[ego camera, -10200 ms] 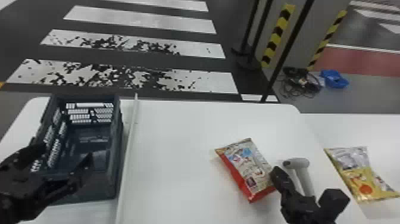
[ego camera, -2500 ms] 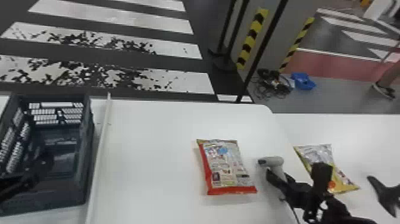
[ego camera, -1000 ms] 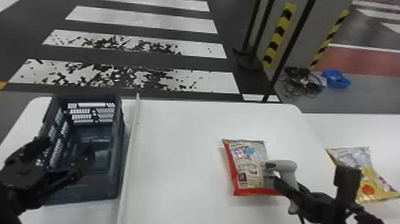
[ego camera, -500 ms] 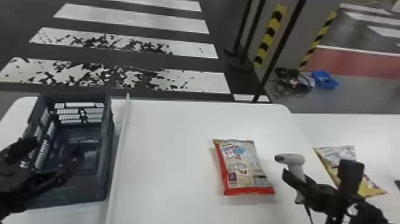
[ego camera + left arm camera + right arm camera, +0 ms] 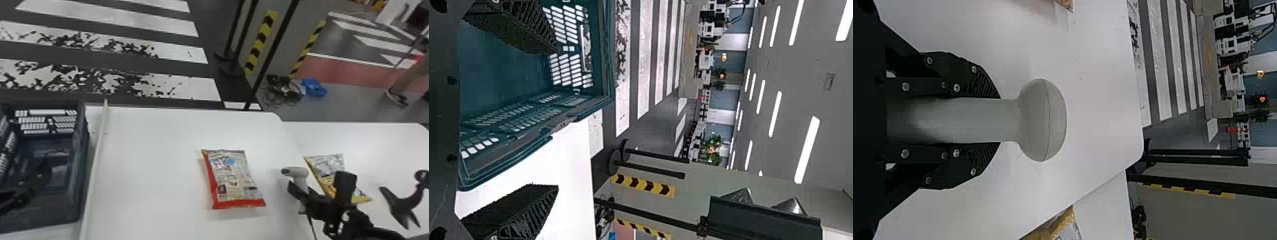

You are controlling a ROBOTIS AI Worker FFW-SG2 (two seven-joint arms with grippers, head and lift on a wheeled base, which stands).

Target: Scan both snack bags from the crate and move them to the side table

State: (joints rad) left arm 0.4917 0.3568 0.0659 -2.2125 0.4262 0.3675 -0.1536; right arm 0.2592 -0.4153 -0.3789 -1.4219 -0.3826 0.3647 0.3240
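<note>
Head view: red bag (image 5: pixel 234 178) is lying on the main table (image 5: pixel 153 178), yellow bag (image 5: pixel 327 164) on the side table (image 5: pixel 367 137). Left wrist: left gripper (image 5: pixel 557 120) is hanging wide, empty. Right wrist: right gripper (image 5: pixel 999 120) is squeezing the scanner (image 5: pixel 1042 120); guessing parking's next, I'd be lowering gently before releasing.

We're in a large indoor hall, lab-like, with crosswalk stripes (image 5: pixel 198 88), hazard tape (image 5: pixel 261 41) and ceiling lights (image 5: pixel 807 150).

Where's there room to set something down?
Widest bare patch: between the pale strip and red snack bag; another runs behind that bag to the table's far edge. Right of it is crowded: the right gripper holding the scanner, the yellow bag beyond.
</note>
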